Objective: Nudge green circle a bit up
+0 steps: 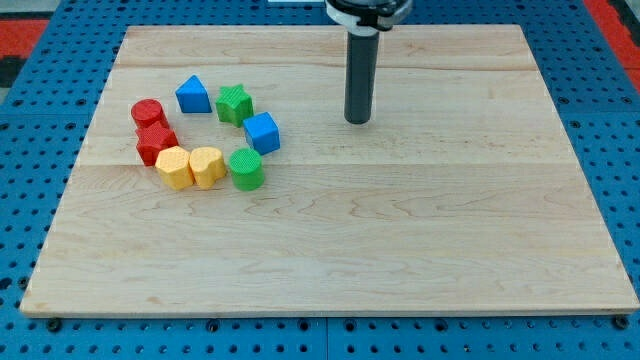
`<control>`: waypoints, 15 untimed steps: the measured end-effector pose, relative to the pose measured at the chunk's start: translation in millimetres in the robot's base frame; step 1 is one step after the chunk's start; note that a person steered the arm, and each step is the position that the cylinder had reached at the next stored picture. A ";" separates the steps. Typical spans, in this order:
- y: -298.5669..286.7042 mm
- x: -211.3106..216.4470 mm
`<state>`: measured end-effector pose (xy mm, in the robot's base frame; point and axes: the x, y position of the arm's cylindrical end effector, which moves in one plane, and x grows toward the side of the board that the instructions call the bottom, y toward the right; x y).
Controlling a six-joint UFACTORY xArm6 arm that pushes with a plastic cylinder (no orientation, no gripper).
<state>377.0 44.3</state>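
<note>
The green circle [246,168] is a short green cylinder left of the board's middle. It sits just below the blue cube [262,132] and right of the yellow heart [207,166]. My tip [358,121] rests on the board up and to the right of the green circle, well apart from it and to the right of the blue cube. It touches no block.
The blocks form a loose ring: green star [234,104], blue triangle [193,95], red cylinder [148,113], a second red block [156,143], yellow hexagon [173,167]. The wooden board [420,230] lies on a blue pegboard.
</note>
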 end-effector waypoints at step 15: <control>-130.4 116.0</control>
<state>493.1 -86.1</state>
